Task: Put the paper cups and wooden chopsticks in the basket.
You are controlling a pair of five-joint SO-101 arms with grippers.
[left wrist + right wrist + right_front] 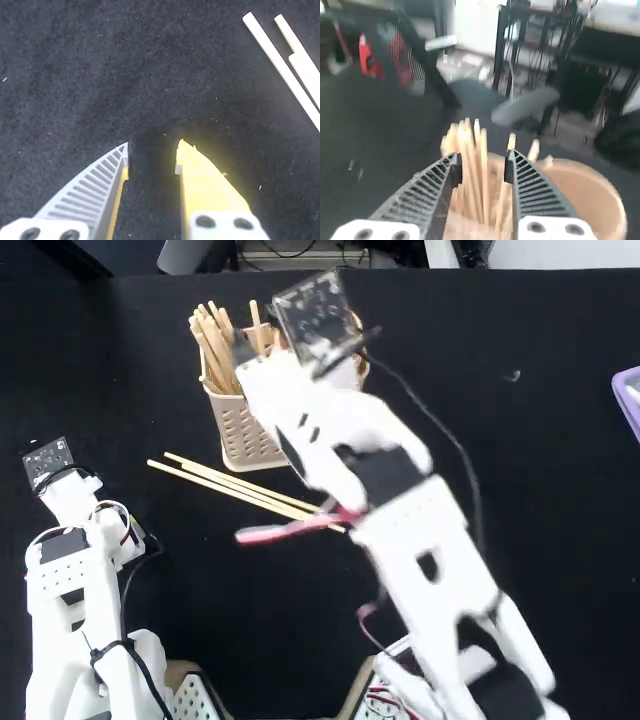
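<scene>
Right claw (pixel 482 165): my fingers are spread well apart and nothing is clamped between them. I'm hanging right over the basket, and stick tops show through the gap.
Left claw (pixel 152 147): parted by a narrow gap with nothing in it, low over the bare black table (pixel 75 75).
Basket (pixel 245 435): pale and perforated, standing upright in the upper middle of the overhead frame, its right side hidden behind my right arm (pixel 400 520).
Standing chopsticks (pixel 215 345): there's a bundle upright in the basket, fanning out above its rim toward the upper left.
Loose chopsticks (pixel 235 488): a few lie flat on the table just below the basket. They run on a slant from centre-left down toward my right arm, and their ends sit near my left claw.
Paper cup (pixel 590 200): brown, mouth up, just beside the standing sticks. I cannot tell whether it sits inside the basket.
Left arm (pixel 75 570): in the lower left of the overhead frame.
Pink cable (pixel 290 528): lies across the lower ends of the loose sticks, centre frame.
Purple thing (pixel 628 400): at the right edge, well apart from everything else.
</scene>
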